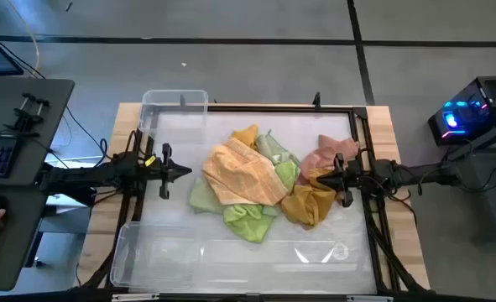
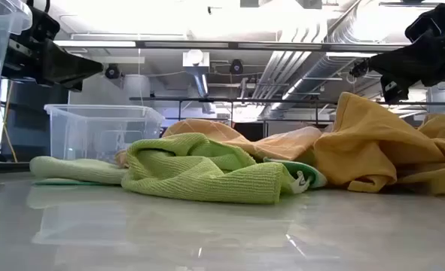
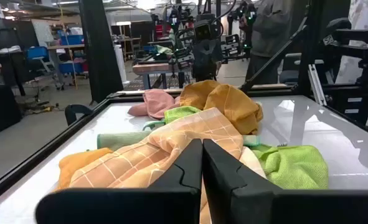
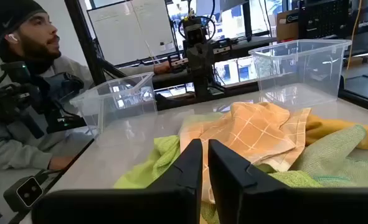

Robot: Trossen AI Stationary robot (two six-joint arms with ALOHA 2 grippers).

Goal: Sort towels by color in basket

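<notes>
The soft cloth towels lie in one rumpled heap in the middle of the white table, nearer its right edge than its left: a large peach-orange checked towel (image 1: 241,174) is draped over the top, a mustard yellow towel (image 1: 308,201) is bunched at the heap's right side, a salmon pink towel (image 1: 331,156) lies toward the far right, a lime green towel (image 1: 249,220) spills out toward the near edge, and a pale green towel (image 1: 201,198) pokes out on the left. The heap's long axis runs roughly left to right, between the two arms. The right gripper (image 1: 338,180) hovers just beside the mustard yellow towel, its fingers pressed together and holding nothing, so it is judged the nearer arm for a first pick on that side. The left gripper (image 1: 180,173) hangs near the left fringe of the heap, a small gap short of the pale green towel, fingers also pressed together and empty. No towel is sorted yet, by the look of it. A clear plastic bin (image 1: 174,106) stands at the far left corner, and a second clear plastic bin (image 1: 239,260) lies along the near edge; both look empty. The table (image 1: 172,226) is glossy, framed by a dark rail. Beyond it is a workshop; a seated person (image 4: 28,93) shows in the right wrist view.
</notes>
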